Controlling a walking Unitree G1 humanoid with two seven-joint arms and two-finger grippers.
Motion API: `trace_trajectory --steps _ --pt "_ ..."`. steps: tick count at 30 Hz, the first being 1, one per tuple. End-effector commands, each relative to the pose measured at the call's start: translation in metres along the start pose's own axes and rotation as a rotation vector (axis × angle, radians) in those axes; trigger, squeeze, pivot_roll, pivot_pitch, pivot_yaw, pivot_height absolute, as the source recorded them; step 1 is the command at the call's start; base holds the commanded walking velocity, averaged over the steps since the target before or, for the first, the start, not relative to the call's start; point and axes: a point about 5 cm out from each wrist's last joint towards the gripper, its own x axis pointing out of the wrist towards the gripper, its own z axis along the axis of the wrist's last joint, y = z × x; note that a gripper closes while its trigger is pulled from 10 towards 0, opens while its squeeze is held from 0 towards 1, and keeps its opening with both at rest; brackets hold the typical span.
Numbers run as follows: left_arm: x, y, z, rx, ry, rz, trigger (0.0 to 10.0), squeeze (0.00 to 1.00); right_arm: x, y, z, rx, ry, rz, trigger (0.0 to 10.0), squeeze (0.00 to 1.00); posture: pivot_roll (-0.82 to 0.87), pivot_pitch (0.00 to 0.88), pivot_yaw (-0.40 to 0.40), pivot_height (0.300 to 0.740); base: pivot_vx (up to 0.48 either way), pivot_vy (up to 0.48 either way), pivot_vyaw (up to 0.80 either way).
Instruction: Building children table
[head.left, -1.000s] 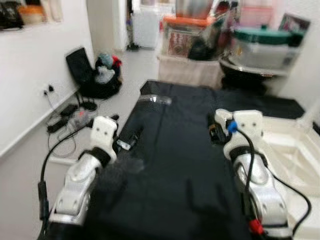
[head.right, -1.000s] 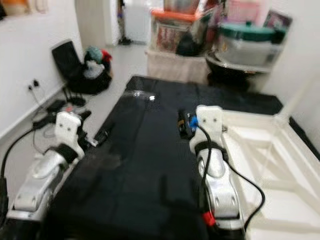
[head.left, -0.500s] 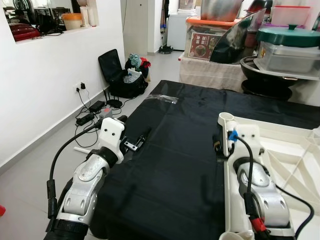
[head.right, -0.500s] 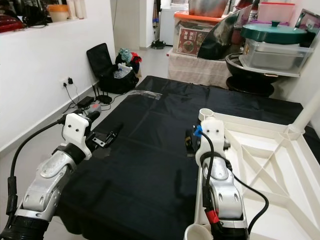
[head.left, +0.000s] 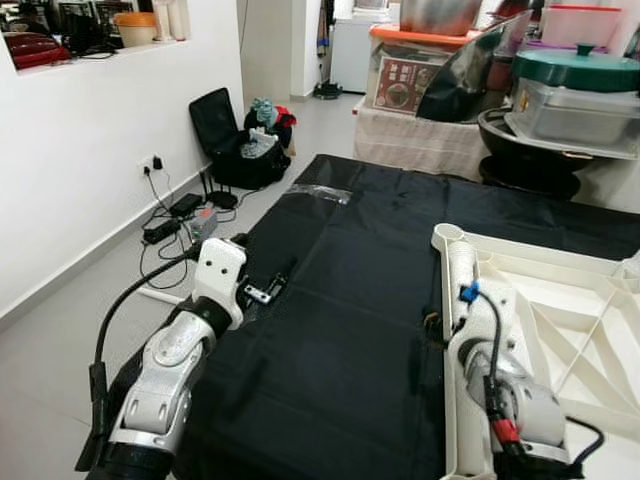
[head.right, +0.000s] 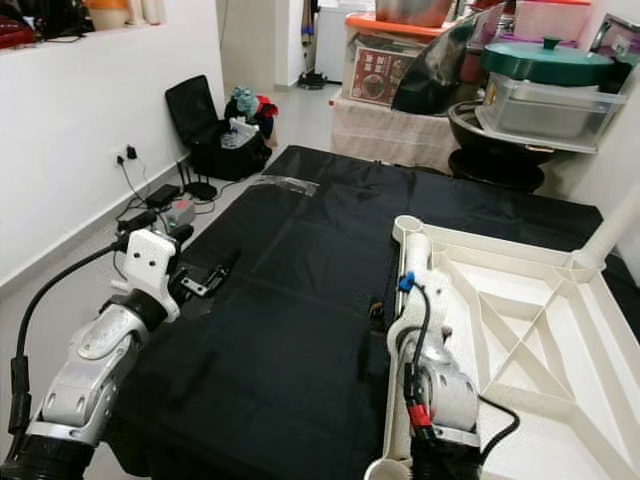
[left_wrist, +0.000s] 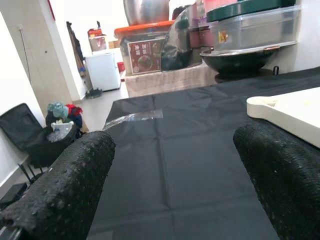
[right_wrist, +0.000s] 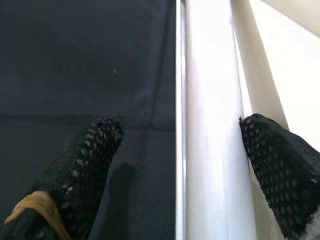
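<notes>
The right gripper has its jaws spread wide astride the white plastic edge rail of the upturned children's table, one pebbled black finger against the rail, the other over the black cloth. The left gripper hovers with jaws wide above that cloth-covered surface. The table's far side is cut off. Print on the red-labelled box is unreadable.

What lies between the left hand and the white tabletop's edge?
Only bare black sheet lies between the left hand and the white tabletop, as the left eye view shows.
</notes>
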Motion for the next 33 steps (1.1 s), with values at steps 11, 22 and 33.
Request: trace_trajectory --steps 11,22,33 --pt "0.000 0.002 -0.002 0.015 0.012 0.010 10.0 0.00 0.005 -0.014 -0.008 -0.011 0.063 -0.092 10.0 0.00 0.06 0.000 -0.113 0.740 0.000 0.000 0.00" --pt "0.001 0.002 -0.002 0.018 0.022 0.011 10.0 0.00 0.005 0.028 -0.020 0.251 0.161 0.180 0.0 0.00 0.07 0.000 -0.118 0.740 0.000 0.000 0.00" --pt "0.001 0.004 -0.003 0.021 0.027 0.014 10.0 0.00 -0.026 0.076 -0.019 -0.158 0.032 0.592 0.0 0.00 0.07 0.000 -0.119 0.740 0.000 0.000 0.00"
